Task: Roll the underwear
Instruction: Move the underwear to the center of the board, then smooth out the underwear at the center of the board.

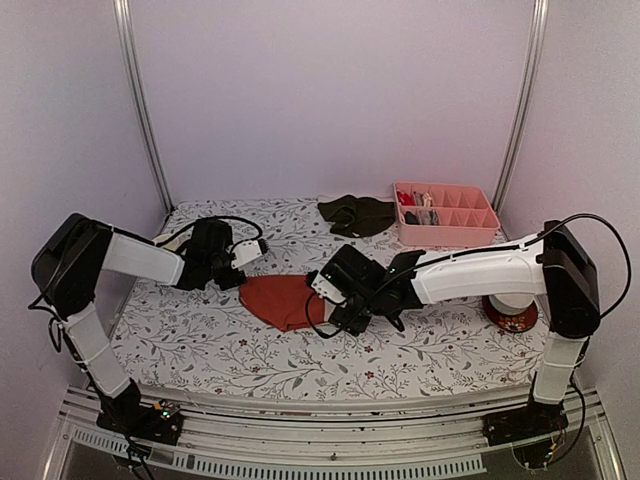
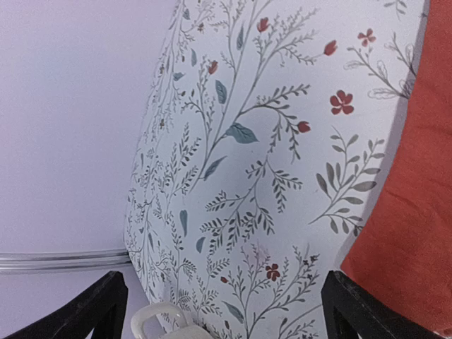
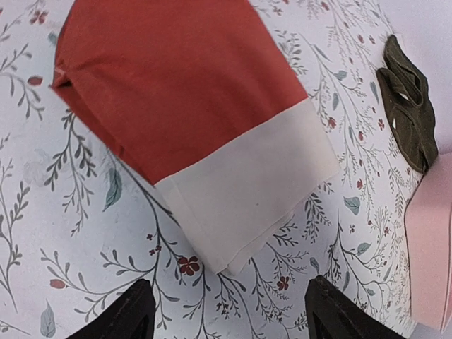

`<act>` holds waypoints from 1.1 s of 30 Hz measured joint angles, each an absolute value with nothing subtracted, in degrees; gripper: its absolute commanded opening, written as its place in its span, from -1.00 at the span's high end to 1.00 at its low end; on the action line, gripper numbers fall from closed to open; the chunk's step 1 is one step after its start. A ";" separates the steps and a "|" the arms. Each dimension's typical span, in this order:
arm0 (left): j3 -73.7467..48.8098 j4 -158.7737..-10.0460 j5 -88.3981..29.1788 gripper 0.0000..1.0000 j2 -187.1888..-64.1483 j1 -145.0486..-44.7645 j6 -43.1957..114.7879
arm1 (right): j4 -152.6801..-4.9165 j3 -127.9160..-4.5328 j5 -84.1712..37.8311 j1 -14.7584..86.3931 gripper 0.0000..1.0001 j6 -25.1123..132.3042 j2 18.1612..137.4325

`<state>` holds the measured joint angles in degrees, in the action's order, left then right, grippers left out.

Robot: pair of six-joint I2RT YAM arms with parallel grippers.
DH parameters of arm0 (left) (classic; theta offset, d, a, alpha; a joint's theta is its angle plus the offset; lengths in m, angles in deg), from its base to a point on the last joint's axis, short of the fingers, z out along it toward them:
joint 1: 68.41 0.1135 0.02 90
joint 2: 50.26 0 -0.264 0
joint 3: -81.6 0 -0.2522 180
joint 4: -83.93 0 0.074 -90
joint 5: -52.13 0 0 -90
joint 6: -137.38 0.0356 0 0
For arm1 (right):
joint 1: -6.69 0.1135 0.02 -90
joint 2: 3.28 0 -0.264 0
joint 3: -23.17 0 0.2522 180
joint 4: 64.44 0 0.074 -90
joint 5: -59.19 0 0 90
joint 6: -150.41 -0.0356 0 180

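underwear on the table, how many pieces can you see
2. A red one with a whitish band lies mid-table; a dark olive one lies at the far edge, just left of the pink tray. Items in the tray may be more; too small to tell.

Rust-red underwear (image 1: 282, 301) lies mid-frame on the floral table (image 1: 200, 342). Dark olive underwear (image 1: 357, 214) sits upper centre, just left of a pink divided tray (image 1: 450, 236) at upper right.
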<state>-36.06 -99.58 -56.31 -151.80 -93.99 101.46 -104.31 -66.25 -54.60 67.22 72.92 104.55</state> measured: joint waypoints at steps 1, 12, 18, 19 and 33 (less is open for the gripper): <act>-36.06 -99.82 -56.42 -0.97 -150.97 -93.99 101.18 | -104.44 -66.25 -54.60 67.68 -0.40 73.45 105.18; -41.63 -97.46 -47.67 -0.97 -138.23 -102.91 99.25 | -106.61 -66.25 -56.98 67.90 -0.36 77.43 111.61; -43.21 -93.90 -41.60 -0.97 -137.92 -108.35 96.76 | -105.86 -66.25 -59.48 67.90 -0.23 78.48 112.33; -43.36 -93.60 -41.25 -0.97 -137.96 -108.44 96.48 | -105.60 -66.25 -59.87 67.90 -0.18 78.56 112.44; -46.11 -93.68 -40.13 -0.97 -138.05 -108.39 95.08 | -102.96 -66.36 -62.14 67.64 0.91 80.55 114.82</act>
